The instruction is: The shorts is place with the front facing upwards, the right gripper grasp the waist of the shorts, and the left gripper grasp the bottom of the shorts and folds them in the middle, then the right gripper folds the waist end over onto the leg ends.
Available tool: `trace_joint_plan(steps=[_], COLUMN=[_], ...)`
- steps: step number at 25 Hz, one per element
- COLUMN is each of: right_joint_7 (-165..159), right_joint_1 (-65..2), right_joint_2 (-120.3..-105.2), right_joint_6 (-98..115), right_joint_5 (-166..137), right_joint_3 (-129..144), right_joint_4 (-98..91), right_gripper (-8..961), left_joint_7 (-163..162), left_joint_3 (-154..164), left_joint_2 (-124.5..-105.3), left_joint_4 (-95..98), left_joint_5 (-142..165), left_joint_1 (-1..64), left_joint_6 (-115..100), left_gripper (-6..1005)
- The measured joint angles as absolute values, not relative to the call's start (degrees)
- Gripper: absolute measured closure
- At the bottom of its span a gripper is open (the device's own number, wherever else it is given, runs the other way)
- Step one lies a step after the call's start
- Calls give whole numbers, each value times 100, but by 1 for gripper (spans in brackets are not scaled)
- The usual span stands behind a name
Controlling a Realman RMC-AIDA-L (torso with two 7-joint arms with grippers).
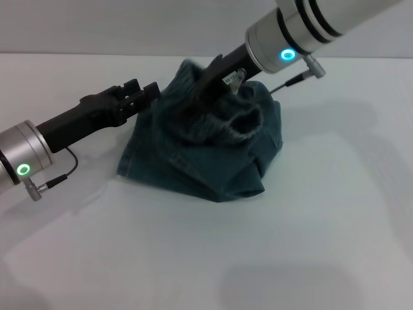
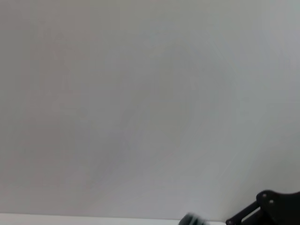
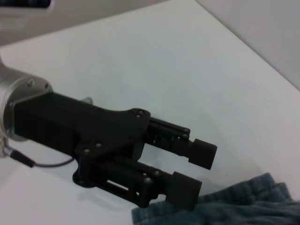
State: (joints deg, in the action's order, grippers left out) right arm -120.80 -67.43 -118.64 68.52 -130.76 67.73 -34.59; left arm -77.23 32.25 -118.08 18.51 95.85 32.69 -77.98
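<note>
Shorts (image 1: 213, 161) lying bunched on white table (image 1: 322, 245), right gripper (image 1: 205, 82) opening at waist (image 1: 226, 123) from 1 o'clock, left gripper (image 1: 150, 90) fingers spread, touching fabric edge at 9 o'clock.

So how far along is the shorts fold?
Done: little that shows. The shorts are a bunched heap on the table, not a flat half-fold. In hand: the right gripper is opening in the raised waist; the left gripper sits at the denim's edge, jaws apart, holding nothing. Left: probably laying the waist over the other end and flattening.
</note>
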Motion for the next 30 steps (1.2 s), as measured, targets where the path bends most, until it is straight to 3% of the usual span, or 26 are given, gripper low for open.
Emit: trace_joint_plan(steps=[9,14,21,30], right_joint_7=[-11975,-11988,-11544,-10234], right_joint_1=[-6755,-6380,-4594,-3163], right_joint_2=[-11890,-11889,-11872,-11877], right_joint_6=[6895,6663,5518,4999], right_joint_5=[-13221,-13055,-11275,-9377], right_joint_3=[6916,6851,6383,6315], right_joint_4=[-4035,-4329,-5192,-5382], right_gripper=[382,383,383,385], left_joint_7=[-7582,-7540,-7996,-8372], left_joint_3=[3225,3225,3327,4217], left_joint_2=[-11814,-11799,-11801,-11806], left_joint_4=[1854,1855,1842,1389], left_joint_5=[9470,9408,9385,9414], left_joint_1=[3258,3264,3324,3515], left_joint_6=[-7498,-7498,-8309,-8632], left_gripper=[367,367,367,367])
